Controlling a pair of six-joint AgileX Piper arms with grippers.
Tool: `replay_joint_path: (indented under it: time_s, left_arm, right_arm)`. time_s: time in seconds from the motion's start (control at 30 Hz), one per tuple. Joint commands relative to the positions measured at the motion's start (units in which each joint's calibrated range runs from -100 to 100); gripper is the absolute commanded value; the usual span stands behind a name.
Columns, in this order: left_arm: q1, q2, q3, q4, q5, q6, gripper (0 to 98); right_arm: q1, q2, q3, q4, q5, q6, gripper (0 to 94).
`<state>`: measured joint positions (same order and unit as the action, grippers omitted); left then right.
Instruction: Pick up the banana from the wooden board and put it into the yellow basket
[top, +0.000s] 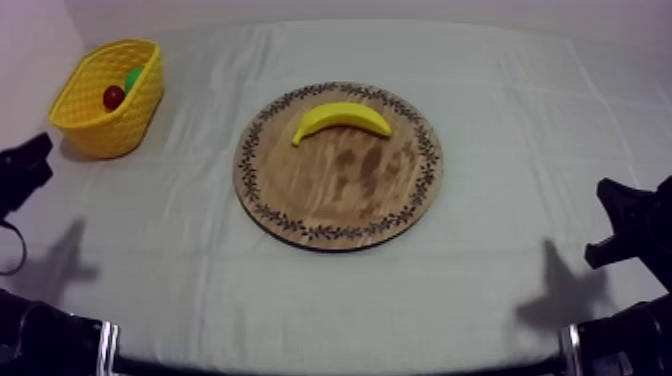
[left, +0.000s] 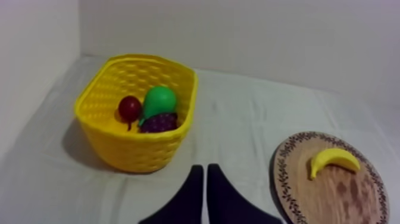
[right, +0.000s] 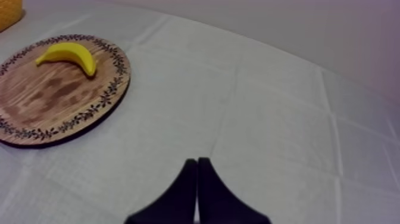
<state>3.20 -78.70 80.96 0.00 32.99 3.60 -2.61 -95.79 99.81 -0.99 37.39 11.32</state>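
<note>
A yellow banana (top: 341, 119) lies on the far part of the round wooden board (top: 340, 195) at the table's middle. The yellow basket (top: 105, 135) stands at the far left. My left gripper (top: 35, 158) is raised at the left edge, near the basket, and my right gripper (top: 612, 215) is raised at the right edge. From the left wrist, its gripper (left: 205, 169) is shut on nothing, short of the basket (left: 140, 149), with the banana (left: 333, 159) on the board (left: 333, 199) beyond. My right gripper (right: 197, 162) is shut, empty, far from the banana (right: 67, 55).
Inside the basket lie a small red fruit (left: 130, 108), a green pear (left: 159, 101) and a bunch of grapes (left: 158, 123). Bare cloth stretches between the basket and the board (right: 47, 98). A wall stands behind the table.
</note>
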Motion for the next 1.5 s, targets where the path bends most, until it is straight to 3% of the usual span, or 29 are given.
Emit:
replay_joint_path:
  time_s: [0.0, 0.23, 0.4, 1.07, 1.3, 1.47]
  left_arm:
    - [1.1, 12.4, -12.1, 0.29, 2.9, -2.1, 0.0]
    - [3.9, 31.2, -34.4, 1.54, 16.9, -7.3, 0.0]
    - [6.4, 40.3, -45.1, 2.29, 22.2, -10.9, 0.0]
    - [22.2, 77.4, -80.9, 2.49, 36.7, -19.8, 0.6]
    - [25.5, 87.6, -88.6, 2.64, 39.8, -21.3, 1.0]
    - [26.6, 93.6, -92.9, 2.68, 42.2, -22.2, 9.1]
  right_arm:
    - [0.0, 0.0, 0.0, 0.0, 0.0, 0.0, 0.2]
    - [0.0, 0.0, 0.0, 0.0, 0.0, 0.0, 0.2]
    - [0.0, 0.0, 0.0, 0.0, 0.0, 0.0, 0.2]
    - [0.0, 0.0, 0.0, 0.0, 0.0, 0.0, 0.2]
    - [0.0, 0.0, 0.0, 0.0, 0.0, 0.0, 0.2]
    - [0.0, 0.0, 0.0, 0.0, 0.0, 0.0, 0.2]
